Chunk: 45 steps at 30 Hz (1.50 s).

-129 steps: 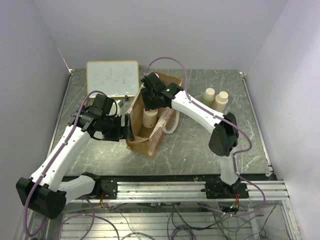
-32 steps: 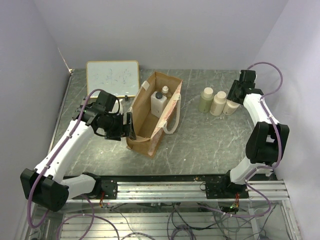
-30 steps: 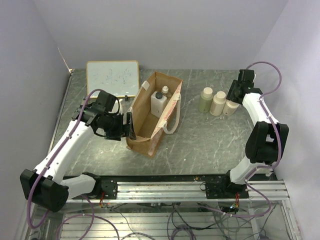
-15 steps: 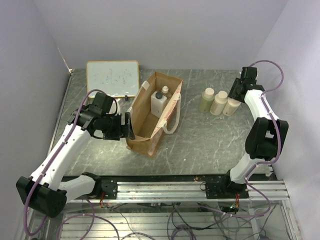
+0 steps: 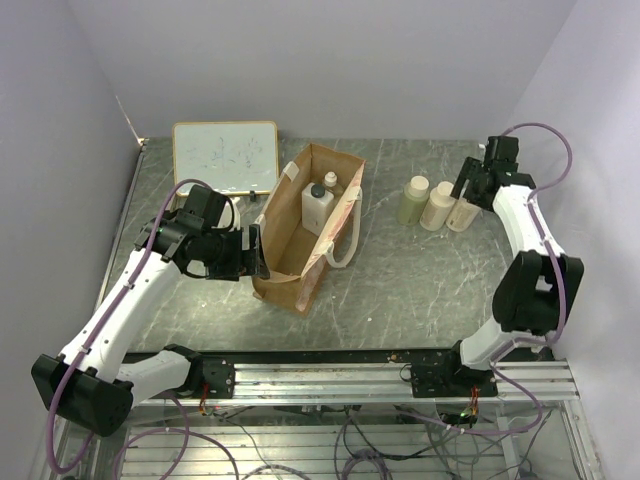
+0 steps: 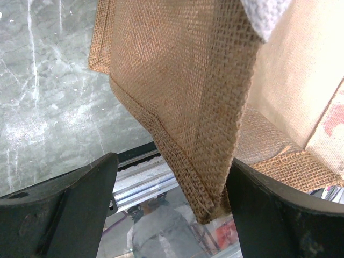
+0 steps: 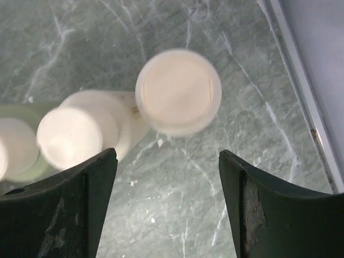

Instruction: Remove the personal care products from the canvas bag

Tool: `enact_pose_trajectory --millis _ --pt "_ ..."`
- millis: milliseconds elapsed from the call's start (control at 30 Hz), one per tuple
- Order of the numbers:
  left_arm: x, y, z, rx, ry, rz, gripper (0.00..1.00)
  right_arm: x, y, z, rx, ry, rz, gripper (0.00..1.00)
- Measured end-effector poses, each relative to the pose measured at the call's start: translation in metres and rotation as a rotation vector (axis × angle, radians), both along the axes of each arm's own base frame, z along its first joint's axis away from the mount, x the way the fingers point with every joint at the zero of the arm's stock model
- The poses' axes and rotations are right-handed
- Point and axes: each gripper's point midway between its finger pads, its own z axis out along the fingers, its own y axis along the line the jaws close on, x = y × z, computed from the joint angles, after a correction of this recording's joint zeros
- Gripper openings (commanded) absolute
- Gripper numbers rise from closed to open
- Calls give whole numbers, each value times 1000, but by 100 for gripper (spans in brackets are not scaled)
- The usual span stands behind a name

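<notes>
Whiteboard (image 5: 225, 157): lies flat at the far left of the table (image 5: 410, 285), just beside the canvas bag's far corner.
Left arm (image 5: 125, 300): rises from the near rail (image 5: 330, 377) and reaches right, wrist level with the bag's near half.
Left gripper (image 5: 255, 251): jaws spread wide, straddling the bag's left wall at its near corner; the wrist view shows the burlap edge between the fingers (image 6: 64, 207), clear of both.
Canvas bag (image 5: 284, 285): stands mouth up at centre-left, handle (image 5: 346, 240) drooping over its right side.
Inside the bag: white squarish bottle (image 5: 317, 208) upright, slim bottle (image 5: 330, 182) just behind it toward the far end.
Open room: bare marbled surface between bag and bottles, and across the whole near right.
Bottles (image 5: 437, 205): three upright in a close row at far right.
Right gripper (image 5: 470, 189): wide apart, holding nothing, poised over the rightmost bottle (image 7: 178, 91).
Right arm (image 5: 530, 240): elbow high along the right side, forearm running to the far corner.
Right edge: table rim (image 7: 301, 80) close beside that bottle.
</notes>
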Motion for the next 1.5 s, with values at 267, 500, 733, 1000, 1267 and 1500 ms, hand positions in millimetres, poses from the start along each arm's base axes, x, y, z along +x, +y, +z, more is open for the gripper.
enact_pose_trajectory --millis 267,500,733,1000,1267,1500 --pt "0 -1 -1 -2 1 -1 90 -52 43 10 113 -45 78 77" --pt "0 -4 -2 -15 12 -11 90 -64 139 34 192 -80 328 78" --pt "0 -5 -4 -18 23 -15 90 -38 235 145 199 -321 585 79" --pt "0 -5 -4 -19 22 -15 90 -35 375 143 114 -284 938 79" --pt "0 -5 -4 -18 22 -15 91 -17 386 57 -41 -33 1017 78" --pt "0 -4 -5 -13 24 -13 90 -11 386 31 -100 35 1053 72"
